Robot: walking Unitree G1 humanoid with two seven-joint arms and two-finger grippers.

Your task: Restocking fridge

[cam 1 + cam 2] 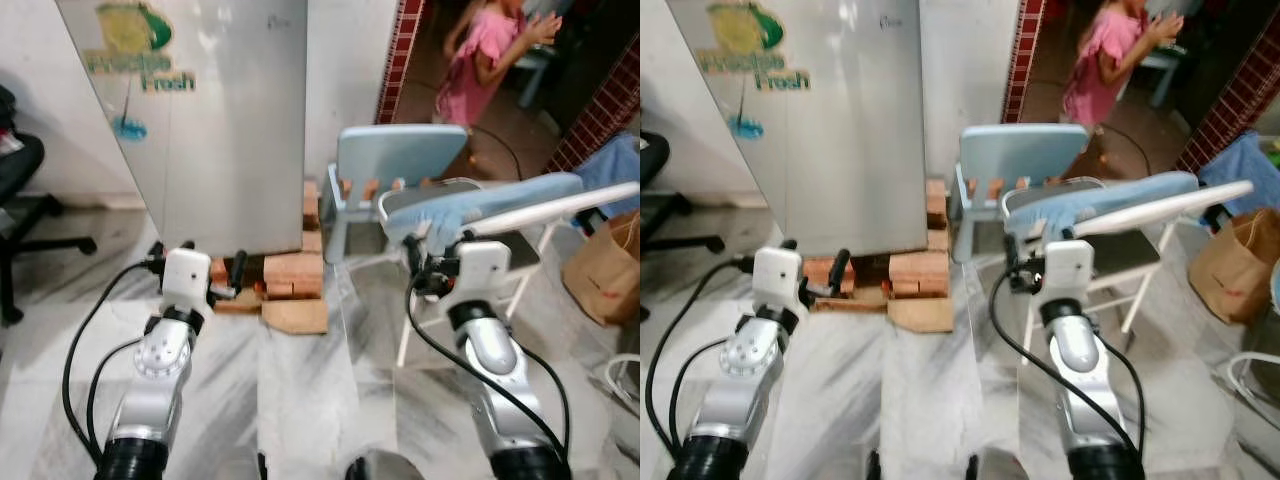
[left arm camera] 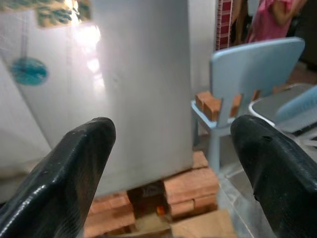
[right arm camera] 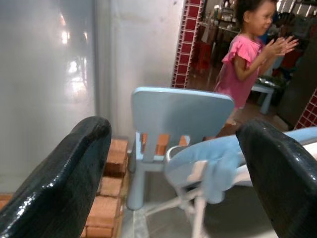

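The silver fridge [image 1: 225, 130] stands straight ahead with its door shut and a green "Fresh" sticker near the top. It rests on a stack of bricks [image 1: 290, 272]. My left gripper [image 1: 198, 256] is held out low in front of the fridge's bottom edge, open and empty. In the left wrist view its black fingers [image 2: 64, 173] frame the fridge door [image 2: 138, 84], still some way off. My right gripper [image 3: 173, 148] is also open and empty. It points past the fridge's right side toward a light blue chair [image 3: 178, 116].
The small blue chair [image 1: 400, 160] with bricks on its seat stands right of the fridge. A white folding stand with a blue cloth [image 1: 480, 205] is close to my right arm. A paper bag [image 1: 605, 265], an office chair [image 1: 20, 200], a person in pink [image 1: 480, 55].
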